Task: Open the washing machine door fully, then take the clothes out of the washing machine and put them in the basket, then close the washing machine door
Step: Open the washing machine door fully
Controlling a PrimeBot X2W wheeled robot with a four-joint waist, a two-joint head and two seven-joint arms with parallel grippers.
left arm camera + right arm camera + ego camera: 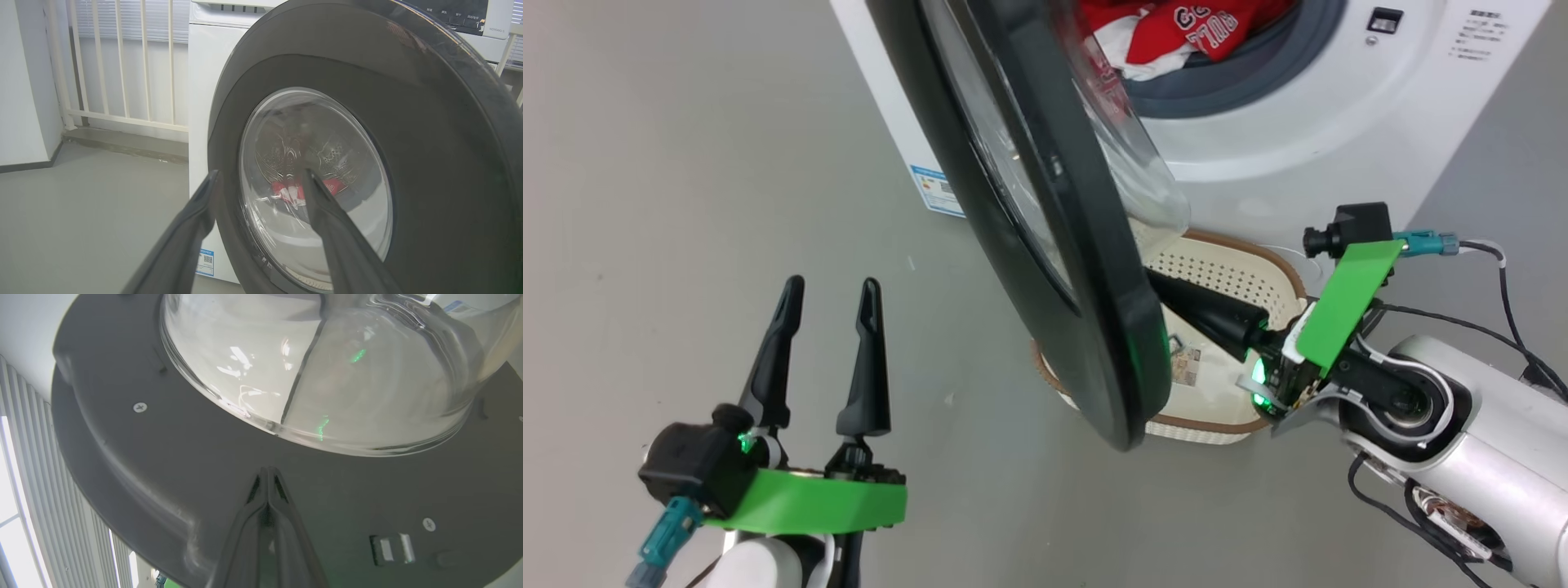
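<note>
Door-opening step, judged part done.

- Item: washing machine door [1045, 245], swung partway out from the washing machine [1298, 139] and standing over the basket [1241, 278] on the floor.
- Item: right tool [267, 475], fingers shut together and gripping nothing. Its tips are at the door's dark inner face, just below the glass bowl.
- Item: left tool [833, 286], spread wide and empty, on the door's outer side and apart from it.
- Item: clothes [1192, 28], red, lying in the drum mouth.
- Handling note: the push should follow the hinge arc, with the tips kept on the flat rim and off the slippery glass. The likely risk is the tips skidding off the edge.
</note>
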